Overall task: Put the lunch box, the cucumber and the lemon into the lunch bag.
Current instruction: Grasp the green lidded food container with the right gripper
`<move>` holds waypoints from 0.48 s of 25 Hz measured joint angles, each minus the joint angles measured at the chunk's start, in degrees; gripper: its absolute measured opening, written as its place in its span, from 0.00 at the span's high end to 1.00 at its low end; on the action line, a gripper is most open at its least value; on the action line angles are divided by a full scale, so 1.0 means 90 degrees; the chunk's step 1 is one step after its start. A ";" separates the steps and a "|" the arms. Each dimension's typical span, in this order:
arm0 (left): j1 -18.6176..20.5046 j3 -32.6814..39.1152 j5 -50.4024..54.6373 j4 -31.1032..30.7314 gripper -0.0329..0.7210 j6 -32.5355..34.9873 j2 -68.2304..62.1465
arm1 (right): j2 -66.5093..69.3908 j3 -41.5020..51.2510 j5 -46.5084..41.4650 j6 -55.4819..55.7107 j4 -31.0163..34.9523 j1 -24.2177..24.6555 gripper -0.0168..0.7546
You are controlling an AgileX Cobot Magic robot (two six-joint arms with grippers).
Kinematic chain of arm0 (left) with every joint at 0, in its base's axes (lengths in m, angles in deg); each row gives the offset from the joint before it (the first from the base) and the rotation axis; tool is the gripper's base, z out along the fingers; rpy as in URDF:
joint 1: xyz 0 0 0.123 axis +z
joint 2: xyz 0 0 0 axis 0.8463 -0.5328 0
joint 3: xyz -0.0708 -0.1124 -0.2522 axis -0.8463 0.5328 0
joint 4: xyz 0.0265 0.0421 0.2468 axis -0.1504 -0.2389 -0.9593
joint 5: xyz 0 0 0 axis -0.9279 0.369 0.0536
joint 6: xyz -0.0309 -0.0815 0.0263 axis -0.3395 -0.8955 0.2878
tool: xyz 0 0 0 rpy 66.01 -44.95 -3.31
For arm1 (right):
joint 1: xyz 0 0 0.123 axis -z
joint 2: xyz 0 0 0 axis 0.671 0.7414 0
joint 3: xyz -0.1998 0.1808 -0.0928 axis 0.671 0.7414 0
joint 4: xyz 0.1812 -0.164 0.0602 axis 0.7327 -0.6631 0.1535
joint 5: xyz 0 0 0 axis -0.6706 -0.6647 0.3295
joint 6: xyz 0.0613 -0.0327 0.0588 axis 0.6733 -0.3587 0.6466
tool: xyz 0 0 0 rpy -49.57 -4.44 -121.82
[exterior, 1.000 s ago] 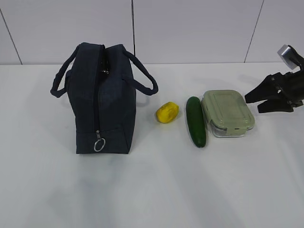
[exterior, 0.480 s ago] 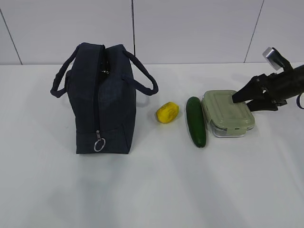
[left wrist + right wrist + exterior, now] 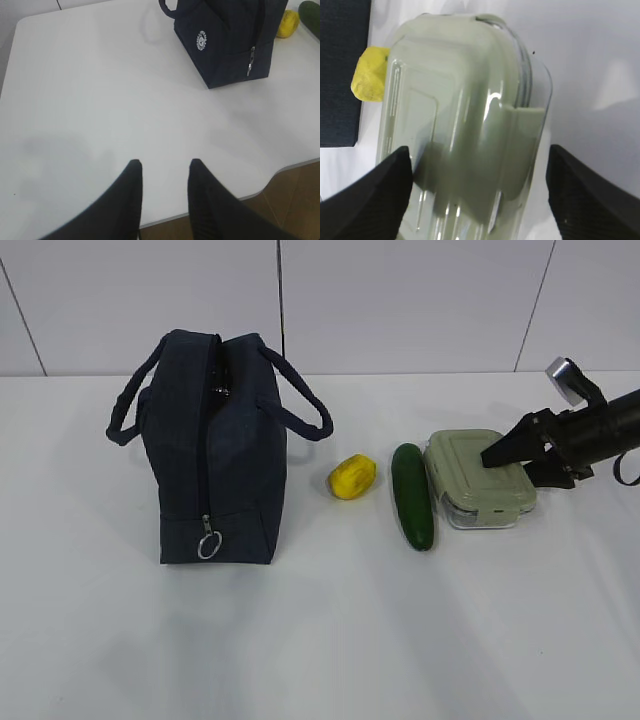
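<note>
The lunch box, clear with a sage-green lid, lies on the white table right of the dark green cucumber and the yellow lemon. The navy lunch bag stands upright at the left, its zipper looking open. My right gripper is open at the lunch box's right end. In the right wrist view its fingers straddle the lunch box, one on each side, and the gripper grips nothing. My left gripper is open and empty above bare table, well short of the lunch bag.
The bag's zipper ring pull hangs low on its near end. The lemon and bag show beyond the lunch box in the right wrist view. The table's front edge runs close under my left gripper.
My right gripper has moved left from beside the lunch box to over its right end, still open. Nothing else has moved.
</note>
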 joint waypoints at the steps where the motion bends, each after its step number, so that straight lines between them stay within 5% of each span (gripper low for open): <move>1: 0.0000 0.0000 0.0000 0.0000 0.66 0.0000 0.0000 | 0.0012 0.0000 0.0000 0.0000 0.0000 0.0000 0.18; 12: 0.0000 0.0000 0.0000 0.0000 0.66 0.0000 0.0000 | 0.0188 -0.0027 -0.0087 0.0017 0.0257 -0.0175 0.18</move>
